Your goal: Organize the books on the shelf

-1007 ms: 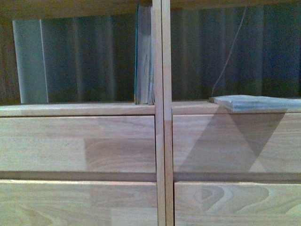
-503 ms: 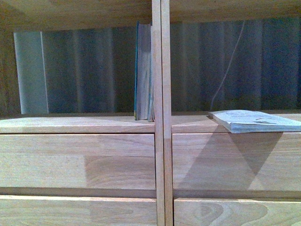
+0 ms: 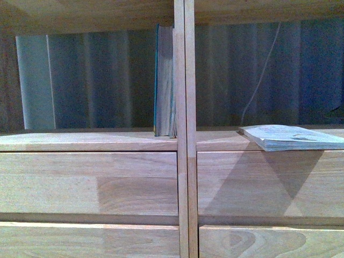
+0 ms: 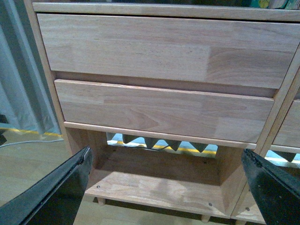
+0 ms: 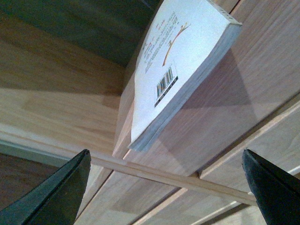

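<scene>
A: Pale-grey softcover (image 5: 183, 61), position?
B: Flat on the shelf (image 3: 97, 142) edge, ahead of the right gripper (image 5: 165, 157), whose jaws stand apart.
A: Teal book (image 3: 164, 80)?
B: Upright, above the left gripper (image 4: 166, 157), jaws likewise apart.

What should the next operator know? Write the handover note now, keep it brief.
Left end effector: open, empty, low before the drawer fronts.
Right end effector: open, empty, facing the pale-grey softcover.
Teal book: upright in the shelf, against the central divider, left side.
Softcover: flat right of the divider, jutting over the front edge.
Done: teal book. Left: likely stand the softcover upright.
</scene>
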